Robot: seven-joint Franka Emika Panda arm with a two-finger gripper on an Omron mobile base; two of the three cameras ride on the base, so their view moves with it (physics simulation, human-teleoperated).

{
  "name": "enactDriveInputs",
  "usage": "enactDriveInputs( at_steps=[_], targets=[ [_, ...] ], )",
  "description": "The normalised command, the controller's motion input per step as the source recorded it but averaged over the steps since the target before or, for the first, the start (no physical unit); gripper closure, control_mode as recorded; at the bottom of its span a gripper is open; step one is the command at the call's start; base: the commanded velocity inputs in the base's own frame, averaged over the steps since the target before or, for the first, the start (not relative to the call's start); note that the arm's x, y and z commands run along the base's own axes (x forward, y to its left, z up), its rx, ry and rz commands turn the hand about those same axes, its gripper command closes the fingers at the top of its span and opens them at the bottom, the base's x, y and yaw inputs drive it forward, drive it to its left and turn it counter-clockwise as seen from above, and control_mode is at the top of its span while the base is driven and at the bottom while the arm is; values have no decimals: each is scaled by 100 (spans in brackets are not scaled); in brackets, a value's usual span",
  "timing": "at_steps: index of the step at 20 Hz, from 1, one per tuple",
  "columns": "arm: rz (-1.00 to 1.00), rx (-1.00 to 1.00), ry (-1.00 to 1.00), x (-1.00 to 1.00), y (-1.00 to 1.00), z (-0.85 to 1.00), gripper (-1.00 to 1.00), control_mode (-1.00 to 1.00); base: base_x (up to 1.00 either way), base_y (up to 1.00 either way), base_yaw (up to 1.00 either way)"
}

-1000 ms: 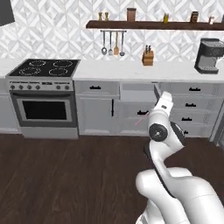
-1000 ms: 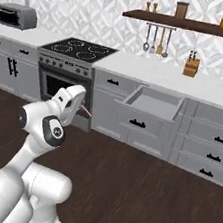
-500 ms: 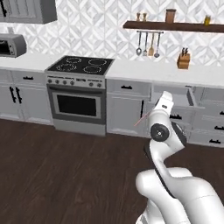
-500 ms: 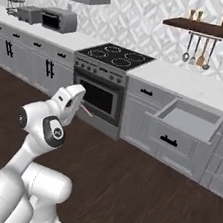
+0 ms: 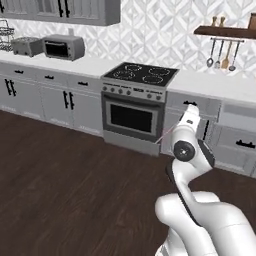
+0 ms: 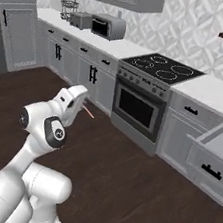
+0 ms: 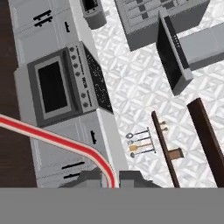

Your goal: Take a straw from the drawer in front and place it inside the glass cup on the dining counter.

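The straw (image 7: 57,139) sits clamped between my fingers (image 7: 89,178), held in the air before the oven (image 5: 134,119). My gripper (image 6: 81,100) hangs over bare dark floor (image 6: 124,176). From the right, the drawer (image 6: 217,155) stands pulled out; my hand view adds hanging utensils (image 7: 140,142).

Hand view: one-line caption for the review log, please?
Gripper shut on a red-and-white bent straw, with the kitchen rolled sideways behind it: oven, cooktop, hanging utensils.
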Motion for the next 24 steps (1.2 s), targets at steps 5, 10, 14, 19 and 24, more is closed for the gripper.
enactDriveInputs(
  at_steps=[5,10,14,19,24],
  targets=[
    [0,0,0,0,0,0,100,100,0,100,47],
    [0,0,0,0,0,0,100,100,0,100,58],
    [0,0,0,0,0,0,100,100,29,81,67],
    [0,0,0,0,0,0,100,100,62,81,59],
    [0,0,0,0,0,0,100,100,41,74,69]
  ],
)
